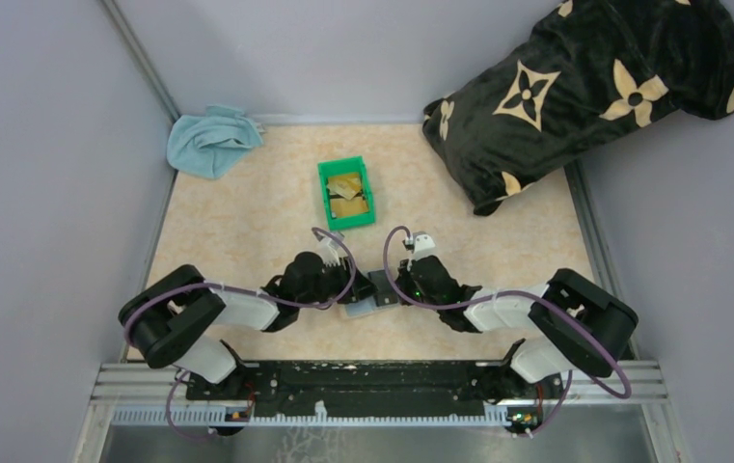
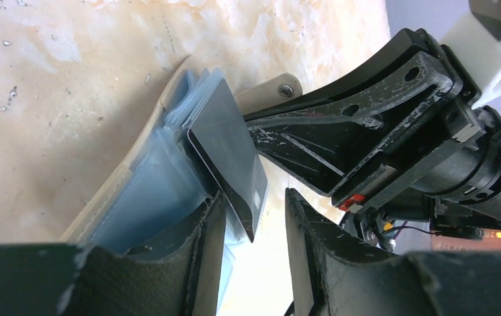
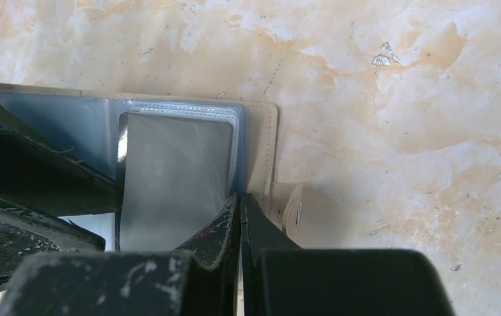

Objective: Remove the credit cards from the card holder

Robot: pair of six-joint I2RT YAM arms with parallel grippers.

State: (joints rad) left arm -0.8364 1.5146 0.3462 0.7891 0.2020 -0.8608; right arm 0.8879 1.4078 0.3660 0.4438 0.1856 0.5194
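The card holder (image 1: pixel 374 297) lies open on the table between my two grippers, tan outside (image 2: pixel 112 187) with blue-grey clear sleeves (image 3: pixel 76 125). A black credit card (image 2: pixel 229 158) sticks halfway out of a sleeve, and it also shows in the right wrist view (image 3: pixel 172 174). My left gripper (image 2: pixel 254 227) is open, with the card's free corner between its jaws against the left finger (image 2: pixel 203 247). My right gripper (image 3: pixel 241 201) is shut on the sleeve edge of the card holder, next to its tan snap tab (image 3: pixel 295 212). Several gold-tan credit cards (image 1: pixel 348 198) lie in the green bin.
The green bin (image 1: pixel 325 196) stands behind the grippers at mid table. A light blue cloth (image 1: pixel 210 140) lies at the back left corner. A black patterned pillow (image 1: pixel 584 87) fills the back right. Grey walls close in on both sides.
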